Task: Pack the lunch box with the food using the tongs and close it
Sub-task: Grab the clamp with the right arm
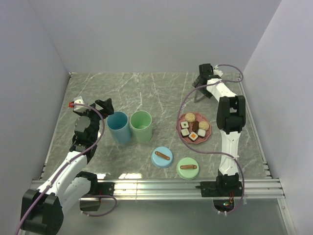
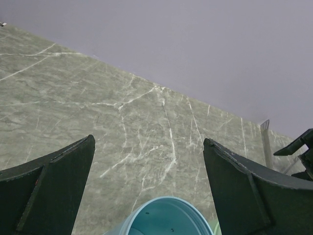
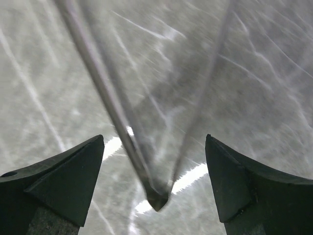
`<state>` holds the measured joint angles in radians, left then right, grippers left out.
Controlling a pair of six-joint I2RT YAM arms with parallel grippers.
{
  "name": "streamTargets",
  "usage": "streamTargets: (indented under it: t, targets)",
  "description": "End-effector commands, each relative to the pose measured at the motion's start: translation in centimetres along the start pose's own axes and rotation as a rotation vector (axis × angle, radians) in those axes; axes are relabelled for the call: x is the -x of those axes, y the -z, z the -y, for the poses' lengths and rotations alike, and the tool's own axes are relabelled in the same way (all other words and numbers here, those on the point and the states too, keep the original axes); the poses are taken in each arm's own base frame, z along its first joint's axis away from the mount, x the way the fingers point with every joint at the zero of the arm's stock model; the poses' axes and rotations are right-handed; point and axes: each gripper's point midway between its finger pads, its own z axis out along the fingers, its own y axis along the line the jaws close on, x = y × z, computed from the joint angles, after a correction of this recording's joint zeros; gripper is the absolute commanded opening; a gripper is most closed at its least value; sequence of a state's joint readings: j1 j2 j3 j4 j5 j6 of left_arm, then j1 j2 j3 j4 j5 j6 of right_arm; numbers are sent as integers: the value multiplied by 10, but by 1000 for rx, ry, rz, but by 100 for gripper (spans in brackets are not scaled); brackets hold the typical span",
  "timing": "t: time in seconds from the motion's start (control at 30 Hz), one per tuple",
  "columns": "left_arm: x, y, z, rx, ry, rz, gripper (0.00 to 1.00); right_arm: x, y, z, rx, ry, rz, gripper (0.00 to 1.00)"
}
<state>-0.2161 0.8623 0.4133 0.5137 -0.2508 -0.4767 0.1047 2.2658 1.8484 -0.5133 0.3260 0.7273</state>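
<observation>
Food (image 1: 193, 135) on plate (image 1: 179, 128), tongs (image 3: 105, 98) behind it

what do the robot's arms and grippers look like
The left arm and right arm have white links with black joints, on black bases. A thin purplish-grey cable loops along each arm. The left gripper and right gripper have dark, wedge-shaped fingers.

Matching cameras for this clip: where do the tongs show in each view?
Top external: the tongs stand at the far right of the table, beyond the pink plate.
Left wrist: at the right edge, beside the right gripper's fingers.
Right wrist: a blurred V in the centre, joint nearest the camera, between the open right gripper fingers.
Shared landmark: the grey marbled tabletop.
</observation>
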Motion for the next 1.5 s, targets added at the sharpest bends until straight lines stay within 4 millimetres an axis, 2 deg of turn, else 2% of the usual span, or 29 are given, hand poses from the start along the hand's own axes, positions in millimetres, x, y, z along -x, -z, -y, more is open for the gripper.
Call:
streamTargets:
  t: [0.0,0.13,0.17,0.2,0.33,0.37,0.4,0.47,0.5,0.63,0.83,0.93,1.07,1.1,1.2,1.3,1.47]
  targets:
    - [13,-1,7,-31,20,46,100,25,6,-23,61,-5,44,90]
    - [14,0,8,-34,19,50,99,23,-1,-27,65,8,28,90]
    - [14,0,7,-33,17,48,99,30,1,-31,70,5,37,91]
    - [14,0,8,-33,19,48,99,23,-4,-28,52,15,15,90]
    - [13,-1,7,-31,17,43,99,24,1,-27,41,20,15,90]
    - [13,-1,7,-31,17,43,99,13,-2,-18,23,29,1,89]
    - [13,-1,7,-31,18,44,100,24,9,-23,54,10,36,90]
    - [12,-1,7,-29,17,44,100,14,11,-15,53,14,25,90]
    - [13,-1,7,-31,17,43,99,22,20,-18,74,3,46,89]
    - [11,-2,7,-29,19,37,100,22,33,-18,78,15,61,90]
    - [12,-1,8,-31,18,40,99,18,39,-17,77,22,64,89]
    - [12,-1,8,-31,20,41,99,23,46,-19,91,12,87,89]
    - [12,-1,7,-28,21,37,100,24,57,-9,66,13,114,90]
    - [12,-1,7,-27,20,36,99,30,64,-7,69,4,134,90]
    - [12,-1,7,-26,22,37,99,26,69,3,46,5,132,91]
    - [12,-1,7,-27,24,35,99,18,67,8,38,17,113,92]
    - [12,0,7,-26,24,33,99,-3,49,11,18,53,44,95]
